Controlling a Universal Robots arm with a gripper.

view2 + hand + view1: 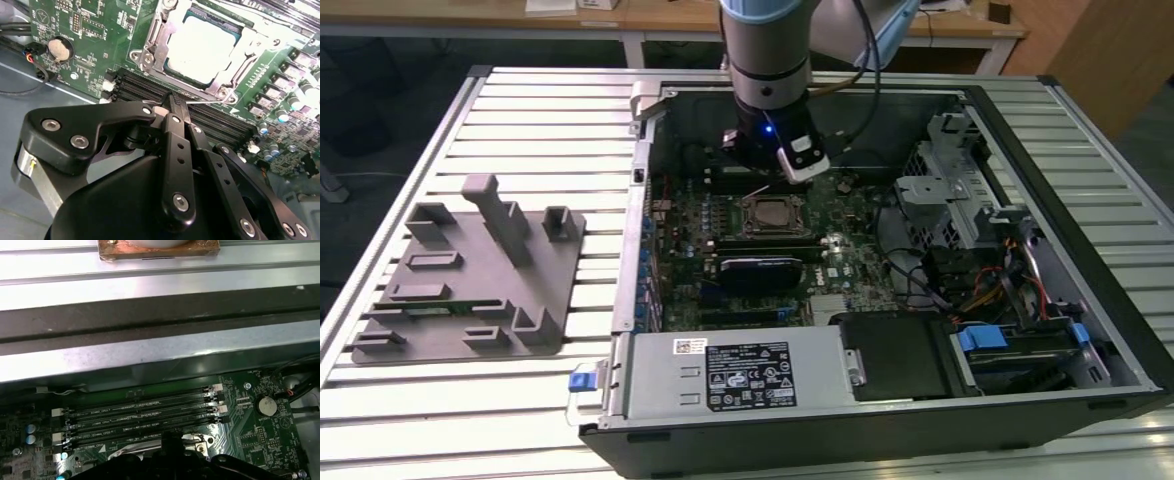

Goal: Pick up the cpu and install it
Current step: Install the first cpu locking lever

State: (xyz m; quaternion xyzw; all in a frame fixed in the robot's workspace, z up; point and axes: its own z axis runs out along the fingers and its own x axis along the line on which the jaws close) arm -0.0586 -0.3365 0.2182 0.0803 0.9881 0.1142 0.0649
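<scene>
Cpu (202, 50) lies flat in the silver-framed socket (150, 42), metal top up, square, so no long axis. Gripper (172, 102) has its fingers pressed together, holding nothing, tips over the memory slots (225, 122) just beside the socket, inside the computer case (1067, 300).

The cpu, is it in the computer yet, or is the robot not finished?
Looks mostly done: in the second wrist view the cpu already lies flat inside the silver socket frame on the green motherboard. In hand: nothing, the gripper has its jaws shut and empty, just beside the socket over the memory slots. Whether the frame is latched down, I can't tell.
</scene>
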